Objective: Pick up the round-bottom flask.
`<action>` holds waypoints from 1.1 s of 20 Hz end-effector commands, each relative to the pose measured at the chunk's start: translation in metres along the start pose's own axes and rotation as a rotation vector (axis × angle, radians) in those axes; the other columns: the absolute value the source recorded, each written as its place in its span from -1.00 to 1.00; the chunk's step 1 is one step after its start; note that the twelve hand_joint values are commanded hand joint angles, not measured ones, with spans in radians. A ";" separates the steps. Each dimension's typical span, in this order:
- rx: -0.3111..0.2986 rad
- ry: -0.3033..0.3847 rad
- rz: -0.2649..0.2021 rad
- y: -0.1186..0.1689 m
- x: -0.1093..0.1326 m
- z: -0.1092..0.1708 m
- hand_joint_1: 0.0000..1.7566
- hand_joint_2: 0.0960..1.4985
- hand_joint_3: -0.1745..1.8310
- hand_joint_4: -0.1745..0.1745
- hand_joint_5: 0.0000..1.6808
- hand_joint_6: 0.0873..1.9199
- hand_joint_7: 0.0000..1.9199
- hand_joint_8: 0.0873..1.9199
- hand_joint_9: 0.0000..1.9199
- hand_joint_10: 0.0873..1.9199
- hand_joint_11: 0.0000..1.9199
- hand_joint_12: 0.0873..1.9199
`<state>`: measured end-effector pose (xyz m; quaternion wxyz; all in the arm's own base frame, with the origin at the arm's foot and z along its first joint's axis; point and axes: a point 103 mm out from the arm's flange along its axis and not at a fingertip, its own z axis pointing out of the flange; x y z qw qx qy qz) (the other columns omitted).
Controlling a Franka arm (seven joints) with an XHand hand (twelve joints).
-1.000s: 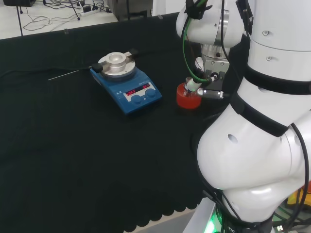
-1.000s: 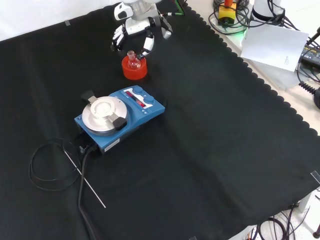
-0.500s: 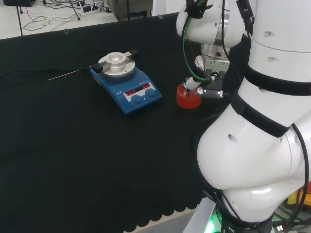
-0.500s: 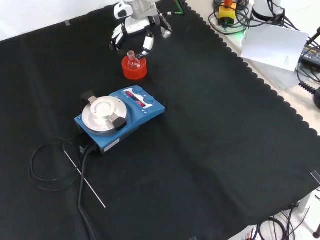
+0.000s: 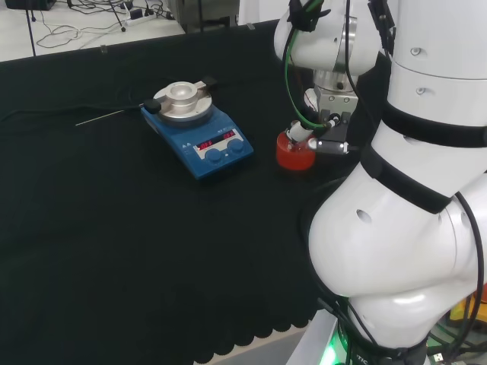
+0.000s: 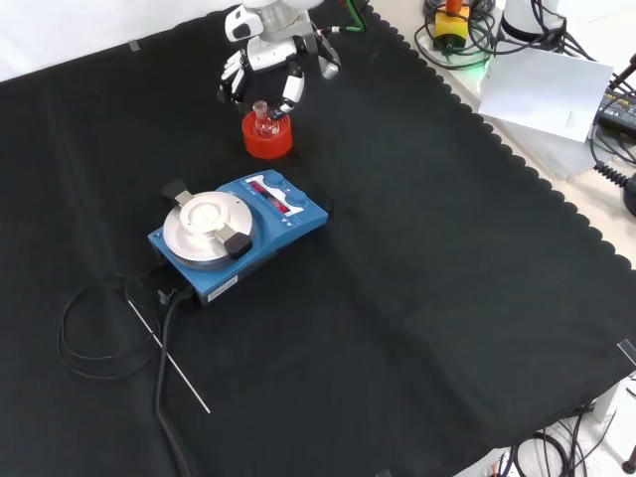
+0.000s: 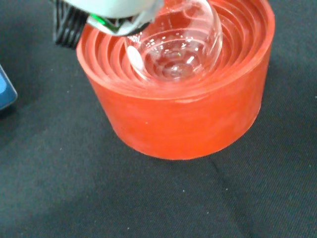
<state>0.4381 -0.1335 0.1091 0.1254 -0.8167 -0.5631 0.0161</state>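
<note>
Front view | hand (image 6: 260, 62) fingers spread over flask (image 6: 262, 115) | stirrer (image 6: 237, 234) near red stand (image 6: 267, 138)

On your worktop (image 5: 114, 228), the blue hotplate (image 5: 198, 133) sits left of the red ribbed stand (image 5: 294, 154). The hand (image 5: 323, 125) is right at the stand, beside the arm's white links (image 5: 411, 228).

My hand (image 6: 260, 68) hangs from the front view's top, palm downward, fingers (image 6: 291, 94) pointing down and spread in a relaxed curve. I see nothing pinched between them. In the head view the white arm (image 5: 396, 228) rises at right.
</note>
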 end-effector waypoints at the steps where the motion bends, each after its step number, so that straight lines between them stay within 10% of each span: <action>1: -0.061 -0.033 0.008 -0.001 0.001 -0.004 0.14 0.06 -0.38 0.50 0.18 -0.13 -0.59 -0.30 -0.37 -0.38 -0.57 0.35; 6: -0.073 -0.024 0.011 -0.004 -0.002 -0.014 0.21 0.02 -0.31 1.00 0.29 -0.07 -0.49 -0.35 -0.27 -0.46 -0.48 0.30; 22: -0.152 0.038 -0.021 -0.020 0.040 -0.117 0.25 -0.11 -0.17 0.80 0.36 -0.11 -0.49 -0.34 -0.26 -0.47 -0.48 0.31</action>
